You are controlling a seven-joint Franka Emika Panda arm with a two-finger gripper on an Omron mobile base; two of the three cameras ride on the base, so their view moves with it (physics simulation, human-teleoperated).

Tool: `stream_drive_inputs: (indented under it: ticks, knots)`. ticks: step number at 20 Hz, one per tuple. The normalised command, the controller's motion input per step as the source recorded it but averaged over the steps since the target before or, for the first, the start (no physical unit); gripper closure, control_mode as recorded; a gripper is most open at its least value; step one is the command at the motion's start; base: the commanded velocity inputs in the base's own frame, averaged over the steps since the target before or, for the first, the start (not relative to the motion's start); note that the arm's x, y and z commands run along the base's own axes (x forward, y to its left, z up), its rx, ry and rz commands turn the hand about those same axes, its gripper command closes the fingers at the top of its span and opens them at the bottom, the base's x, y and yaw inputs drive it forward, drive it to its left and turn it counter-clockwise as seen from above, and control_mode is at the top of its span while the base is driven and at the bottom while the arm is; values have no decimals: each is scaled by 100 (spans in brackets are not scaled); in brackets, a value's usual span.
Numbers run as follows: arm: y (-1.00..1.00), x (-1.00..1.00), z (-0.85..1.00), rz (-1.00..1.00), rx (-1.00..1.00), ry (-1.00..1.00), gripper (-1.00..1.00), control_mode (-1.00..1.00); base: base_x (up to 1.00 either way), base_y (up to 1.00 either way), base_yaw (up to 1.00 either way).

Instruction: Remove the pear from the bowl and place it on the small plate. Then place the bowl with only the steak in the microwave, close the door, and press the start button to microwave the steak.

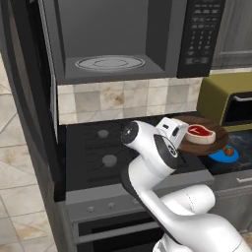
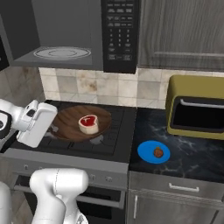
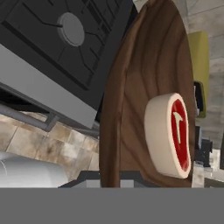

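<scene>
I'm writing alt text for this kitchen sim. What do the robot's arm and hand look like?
The arm is glossy white, built of fat rounded segments with dark grey bands and round caps at the joints. Its hand is a boxy white block with a small dark inset. No cables are visible.

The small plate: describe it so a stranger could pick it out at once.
Start at the mustard-yellow oven on the dark marbled counter right of the stove. Just in front of it, to the left, lies the small plate, a flat bright-blue disc carrying the brown pear. The brown wooden bowl nearby is wider and holds the steak.
</scene>
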Motion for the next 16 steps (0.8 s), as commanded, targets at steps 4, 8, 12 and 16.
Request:
stream_drive_inputs:
  ticks: [4, 8, 12, 16]
  knots:
    - [0, 0, 0, 0, 0, 0, 100, 100, 41, 20, 0]
    - [0, 0, 0, 0, 0, 0, 100, 100, 25, 11, 0]
    - [0, 0, 0, 0, 0, 0, 100, 100, 9, 11, 0]
    - [0, 0, 0, 0, 0, 0, 100, 100, 10, 11, 0]
